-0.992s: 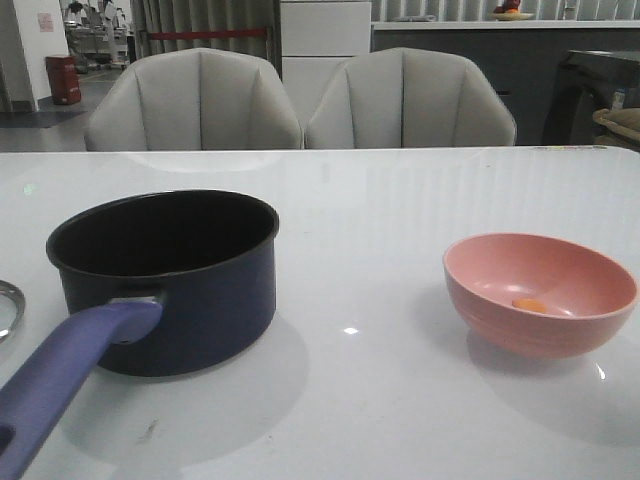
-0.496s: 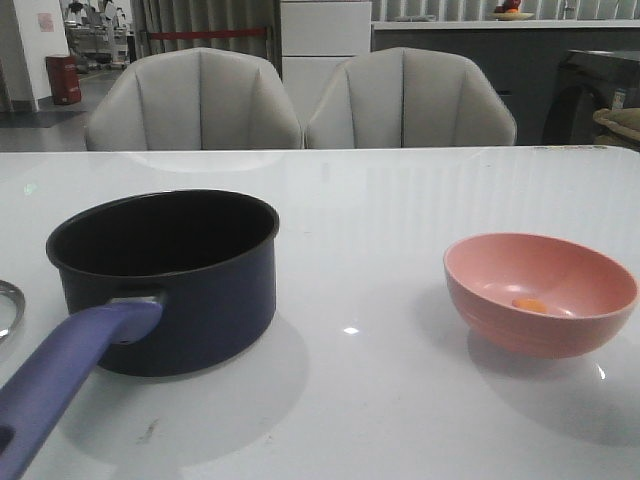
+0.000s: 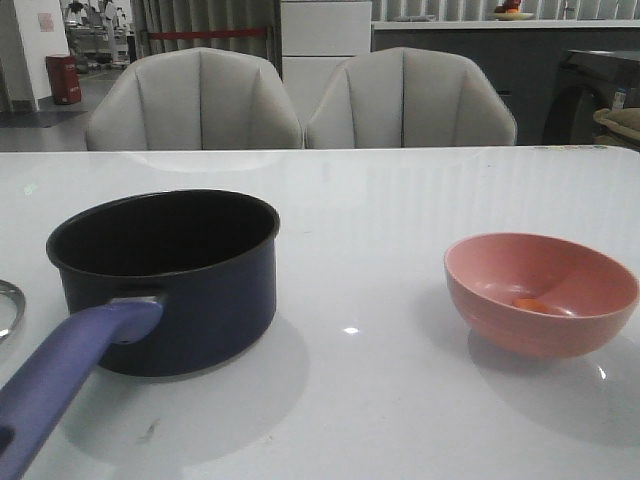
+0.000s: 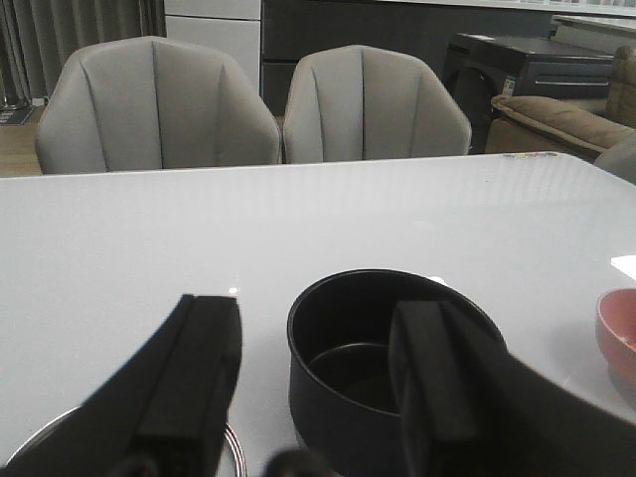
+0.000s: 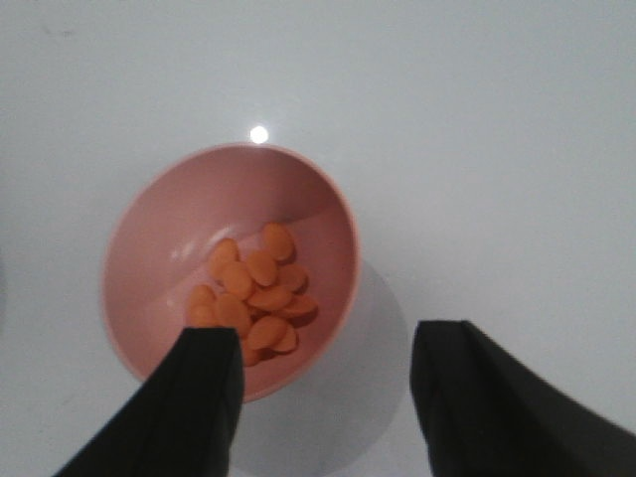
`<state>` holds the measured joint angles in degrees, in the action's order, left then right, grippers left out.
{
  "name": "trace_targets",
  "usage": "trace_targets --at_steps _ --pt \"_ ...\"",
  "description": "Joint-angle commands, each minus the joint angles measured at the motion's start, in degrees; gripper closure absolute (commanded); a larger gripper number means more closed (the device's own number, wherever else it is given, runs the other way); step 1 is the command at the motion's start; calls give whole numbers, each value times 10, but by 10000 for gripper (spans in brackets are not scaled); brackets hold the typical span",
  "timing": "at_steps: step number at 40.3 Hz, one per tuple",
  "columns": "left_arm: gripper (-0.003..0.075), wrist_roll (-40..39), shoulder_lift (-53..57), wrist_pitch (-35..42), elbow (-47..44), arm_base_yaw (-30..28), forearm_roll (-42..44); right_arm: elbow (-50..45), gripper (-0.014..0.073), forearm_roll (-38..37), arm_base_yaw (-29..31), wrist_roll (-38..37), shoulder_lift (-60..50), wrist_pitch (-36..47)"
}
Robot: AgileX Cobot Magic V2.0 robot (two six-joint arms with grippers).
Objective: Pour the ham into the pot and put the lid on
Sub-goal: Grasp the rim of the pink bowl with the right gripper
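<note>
Front view: pot (image 3: pixel 170 275) stands at the table's left with its handle (image 3: pixel 70 375) running toward 7 o'clock; the pink bowl (image 3: pixel 540 292) holding the ham (image 3: pixel 530 304) sits well apart to the right; lid (image 3: pixel 6 308) edge shows at far left. Left wrist view: left gripper (image 4: pixel 313 383) is half open and empty, pot just beyond. Right wrist view: right gripper (image 5: pixel 323 393) is open and empty, above the bowl's near rim; it is the nearer arm. Nothing obstructs.
</note>
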<state>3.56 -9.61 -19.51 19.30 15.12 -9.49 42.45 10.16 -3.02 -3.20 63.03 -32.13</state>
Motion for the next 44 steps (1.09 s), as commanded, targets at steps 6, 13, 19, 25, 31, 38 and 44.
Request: trace_targets --at_steps 6,13,19,25,31,38,44 --pt "335 1 -6 48 14 5 -2 112 108 7 28 32 148 -67" --pt "335 1 -6 48 14 5 -2 138 108 14 18 60 217 -72" --pt "335 1 -6 48 14 5 -2 138 108 14 15 82 261 -53" --pt "335 1 -6 48 14 5 -2 138 136 15 7 95 289 -30" --pt "335 1 -6 48 14 5 -2 138 389 24 2 95 308 -16" --pt "335 1 -6 48 14 5 -2 138 457 39 2 95 317 6" --pt "335 1 -6 48 14 5 -2 138 461 52 2 93 312 32"
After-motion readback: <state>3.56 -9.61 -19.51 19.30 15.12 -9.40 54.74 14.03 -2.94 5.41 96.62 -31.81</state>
